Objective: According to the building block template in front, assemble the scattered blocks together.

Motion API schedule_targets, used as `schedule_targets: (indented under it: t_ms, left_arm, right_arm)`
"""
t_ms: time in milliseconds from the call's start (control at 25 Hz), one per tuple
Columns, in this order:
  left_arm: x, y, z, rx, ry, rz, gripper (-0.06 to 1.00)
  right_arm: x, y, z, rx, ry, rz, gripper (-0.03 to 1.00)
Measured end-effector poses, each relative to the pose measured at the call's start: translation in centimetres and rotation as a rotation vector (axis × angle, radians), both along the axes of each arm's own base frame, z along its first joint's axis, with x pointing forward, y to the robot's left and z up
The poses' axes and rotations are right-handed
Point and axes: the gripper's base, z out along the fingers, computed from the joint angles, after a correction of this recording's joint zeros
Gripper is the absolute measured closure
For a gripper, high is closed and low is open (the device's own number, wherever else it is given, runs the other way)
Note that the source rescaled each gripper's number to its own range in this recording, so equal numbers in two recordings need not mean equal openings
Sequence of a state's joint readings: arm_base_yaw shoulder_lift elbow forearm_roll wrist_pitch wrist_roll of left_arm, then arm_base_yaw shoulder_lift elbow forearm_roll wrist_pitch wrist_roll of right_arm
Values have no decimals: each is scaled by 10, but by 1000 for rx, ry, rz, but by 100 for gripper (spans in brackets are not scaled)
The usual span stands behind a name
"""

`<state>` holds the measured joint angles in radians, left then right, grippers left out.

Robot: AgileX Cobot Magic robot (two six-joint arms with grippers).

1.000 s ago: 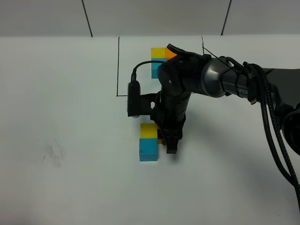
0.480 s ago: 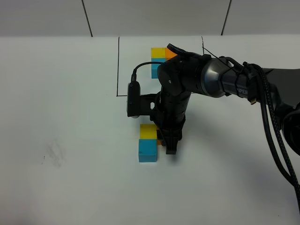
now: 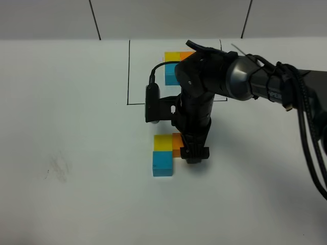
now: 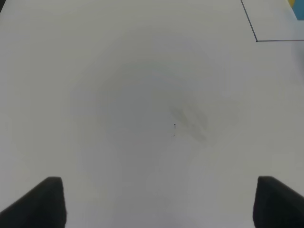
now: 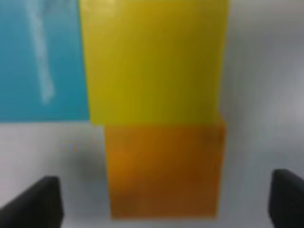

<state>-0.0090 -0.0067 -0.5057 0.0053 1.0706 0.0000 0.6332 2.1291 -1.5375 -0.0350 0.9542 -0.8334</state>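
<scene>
The scattered blocks sit together in an L below the frame: yellow (image 3: 163, 142), orange (image 3: 177, 144) to its right, cyan (image 3: 162, 163) below the yellow. My right gripper (image 3: 195, 153) points down at the orange block's right side. In the right wrist view the right gripper (image 5: 164, 203) is open; both fingertips (image 5: 33, 202) stand clear of the orange block (image 5: 164, 171), which touches the yellow (image 5: 152, 61) beside the cyan (image 5: 40, 61). The building block template (image 3: 172, 57) lies inside the black lines (image 3: 129, 71), partly hidden by the arm. My left gripper (image 4: 159, 202) is open over bare table.
The right arm and its cables (image 3: 301, 117) stretch in from the right edge. A faint grey smudge (image 3: 59, 167) marks the white table (image 3: 66, 102) at the left, also under the left gripper as a smudge (image 4: 190, 118). A grey wall (image 3: 163, 18) bounds the far edge.
My right gripper has opened and let go of the orange block, which now shows beside the yellow one. The right arm shifted slightly right. The left gripper has not moved.
</scene>
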Motion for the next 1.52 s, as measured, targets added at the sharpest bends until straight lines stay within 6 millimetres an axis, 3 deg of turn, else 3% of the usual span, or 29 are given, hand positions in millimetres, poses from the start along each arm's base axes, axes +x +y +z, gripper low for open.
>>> schedule_targets:
  t_ms: [160, 280, 400, 560, 680, 760, 880, 1160, 1360, 1520]
  left_arm:
    - [0, 0, 0, 0, 0, 0, 26]
    - [0, 0, 0, 0, 0, 0, 26]
    - [0, 0, 0, 0, 0, 0, 26]
    - [0, 0, 0, 0, 0, 0, 26]
    - [0, 0, 0, 0, 0, 0, 26]
    - [0, 0, 0, 0, 0, 0, 26]
    - [0, 0, 0, 0, 0, 0, 26]
    - [0, 0, 0, 0, 0, 0, 26]
    - [0, 0, 0, 0, 0, 0, 26]
    - [0, 0, 0, 0, 0, 0, 26]
  right_arm:
    - [13, -40, 44, -1, -64, -227, -2]
    - [23, -100, 94, 30, -155, -509, -3]
    - [19, -177, 138, 40, -245, -765, -2]
    - [-16, -257, 181, 27, -330, -991, 0]
    - [-61, -297, 201, 1, -365, -1127, 0]
    - [-95, -313, 210, -7, -393, -1205, 0]
    - [-144, -317, 218, 6, -459, -1269, 0]
    - [-242, -281, 232, 233, -712, -1200, 0]
    - [-292, -268, 220, 345, -797, -1225, 0]
    - [-317, -261, 198, 435, -797, -1278, 0]
